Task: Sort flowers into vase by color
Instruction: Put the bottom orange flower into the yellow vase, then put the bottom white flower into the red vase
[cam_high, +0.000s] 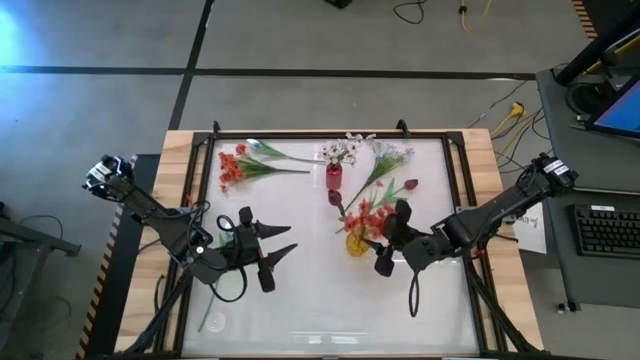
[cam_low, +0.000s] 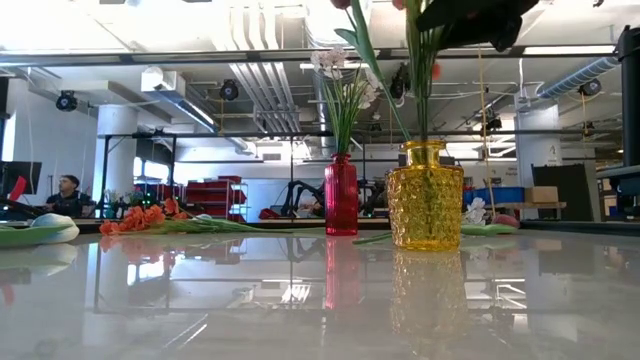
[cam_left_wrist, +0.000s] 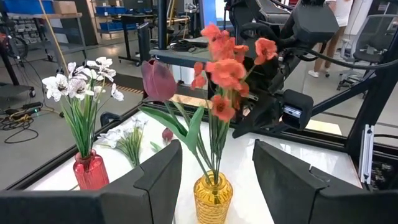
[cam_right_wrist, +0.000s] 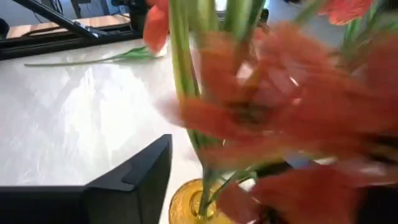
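Glossy white tabletop (cam_low: 300, 300) mirrors a knobbly yellow glass vase (cam_low: 425, 197)

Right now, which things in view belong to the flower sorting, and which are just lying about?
Belongs to the job:
yellow vase with red-orange flowers
red vase with white blossoms
red-orange spray on the table
white flowers lying flat
right gripper over the yellow vase

Just lying about:
keyboard
paper sheet

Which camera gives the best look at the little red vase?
The low view: the red vase stands whole and side-on, white flowers in it. The left wrist view shows it partly cut off, the high view only from above, the right wrist view not at all.
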